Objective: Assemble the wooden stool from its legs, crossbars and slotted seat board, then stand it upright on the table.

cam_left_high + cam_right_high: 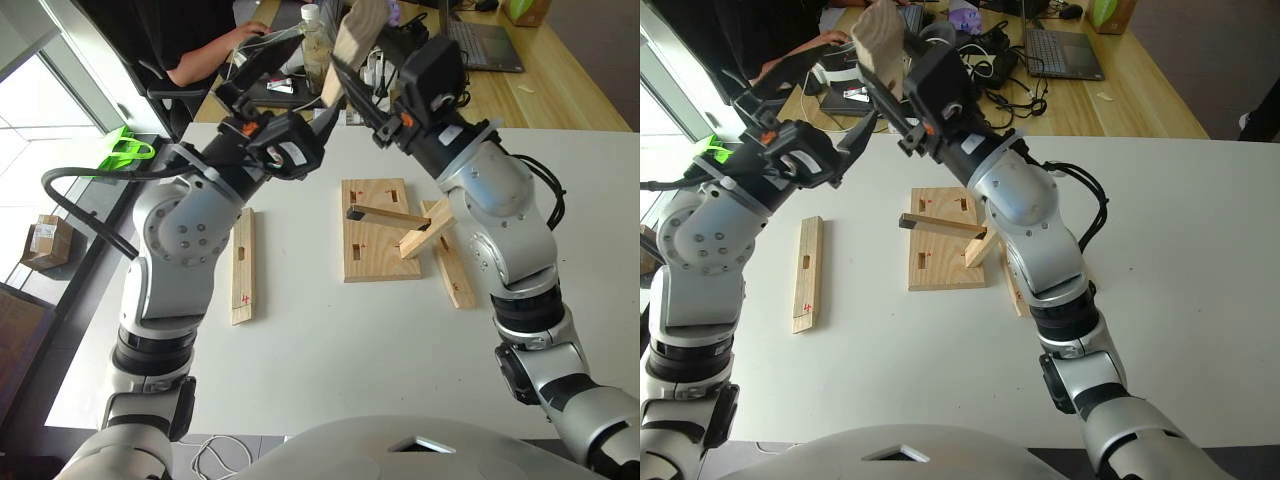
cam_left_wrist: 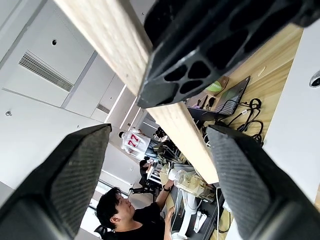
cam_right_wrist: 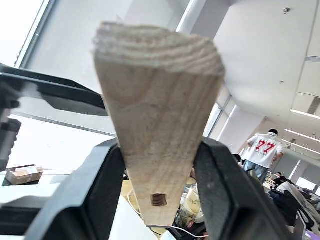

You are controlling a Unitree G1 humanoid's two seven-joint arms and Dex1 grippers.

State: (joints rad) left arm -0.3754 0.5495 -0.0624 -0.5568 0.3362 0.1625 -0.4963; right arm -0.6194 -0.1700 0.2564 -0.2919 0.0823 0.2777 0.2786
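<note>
My right gripper [image 1: 345, 72] is shut on a wooden leg [image 1: 356, 35], held high over the table's far side; in the right wrist view the leg [image 3: 156, 125] sits clamped between both fingers [image 3: 95, 195]. My left gripper [image 1: 312, 78] is open, its fingers [image 2: 65, 185] spread on either side of that leg [image 2: 115, 40] without touching it. The slotted seat board [image 1: 375, 250] lies flat mid-table, with a short leg [image 1: 425, 232] and a dark-tipped crossbar [image 1: 385, 212] propped on it. A further leg [image 1: 455, 272] lies right of the board. Another leg [image 1: 242, 265] lies to the left.
Behind the white table [image 1: 330, 350] stands a wooden desk [image 1: 560, 90] with a laptop [image 1: 485, 45], cables and a bottle [image 1: 316, 45]. A person sits at its left end. A green object [image 1: 125, 150] lies by the window, left of the table.
</note>
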